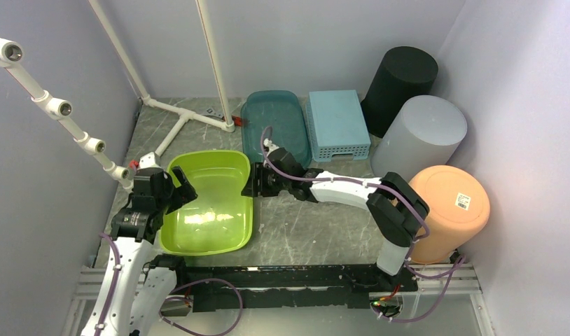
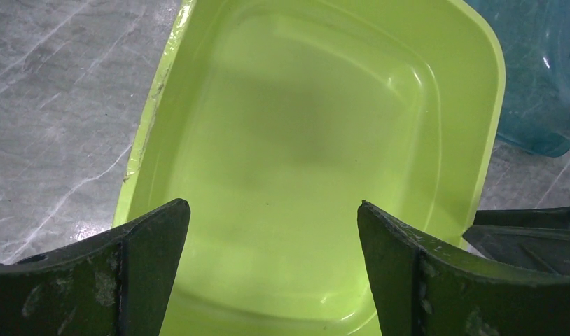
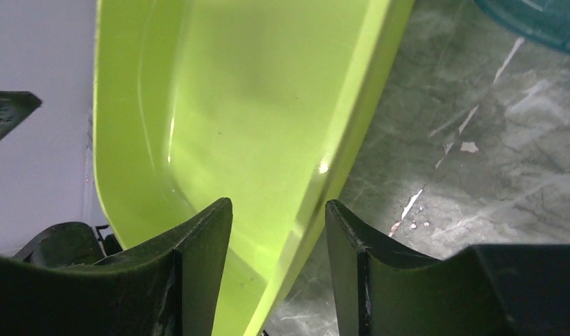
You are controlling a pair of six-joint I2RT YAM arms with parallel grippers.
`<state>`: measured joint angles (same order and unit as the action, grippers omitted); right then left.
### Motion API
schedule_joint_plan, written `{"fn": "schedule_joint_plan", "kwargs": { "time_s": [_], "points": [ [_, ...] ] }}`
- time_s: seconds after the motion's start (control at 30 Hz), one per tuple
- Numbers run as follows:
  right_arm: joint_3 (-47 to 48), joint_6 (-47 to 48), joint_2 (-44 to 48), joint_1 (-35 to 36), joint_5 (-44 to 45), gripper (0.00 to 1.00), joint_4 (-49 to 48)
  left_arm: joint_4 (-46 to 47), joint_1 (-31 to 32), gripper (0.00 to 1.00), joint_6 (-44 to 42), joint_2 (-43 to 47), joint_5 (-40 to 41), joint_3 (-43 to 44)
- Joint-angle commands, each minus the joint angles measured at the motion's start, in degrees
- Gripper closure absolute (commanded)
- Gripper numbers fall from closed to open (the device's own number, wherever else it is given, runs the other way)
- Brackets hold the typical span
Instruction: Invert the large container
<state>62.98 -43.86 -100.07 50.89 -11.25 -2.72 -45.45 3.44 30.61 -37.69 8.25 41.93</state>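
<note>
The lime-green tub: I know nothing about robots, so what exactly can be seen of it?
The lime-green tub is a shallow, rounded-rectangle basin of glossy plastic. It is empty, mouth up and not yet flipped. It sits on the grey marbled table, front left. The right gripper straddles its right rim, jaws parted. The left gripper hangs wide open over its left side, not visibly touching.

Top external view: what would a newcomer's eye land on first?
The lime-green tub, open side up at near left, stands out. The left gripper hangs open over its left rim; the right gripper straddles its right rim. A peach bin, a grey bin and a black bin line the right side.
</note>
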Motion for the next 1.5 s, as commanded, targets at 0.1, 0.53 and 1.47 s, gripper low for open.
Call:
{"fn": "schedule_joint_plan", "kwargs": {
  "time_s": [0.1, 0.53, 1.47],
  "points": [
    [0.2, -1.8, -1.9, 1.9, 1.0, 0.53, -3.1, 2.1, -0.3, 0.05, -1.3, 1.1, -1.6, 1.2],
    [-1.2, 7.5, 7.6, 3.8, 14.5, 1.00, 12.8, 2.3, -0.3, 0.05, -1.3, 5.7, 0.5, 0.9],
    [-16.2, 22.4, 33.0, 0.5, 20.1, 1.00, 23.0, 9.7, -0.3, 0.17, -6.1, -5.2, -26.0, -0.6]
  ]
}}
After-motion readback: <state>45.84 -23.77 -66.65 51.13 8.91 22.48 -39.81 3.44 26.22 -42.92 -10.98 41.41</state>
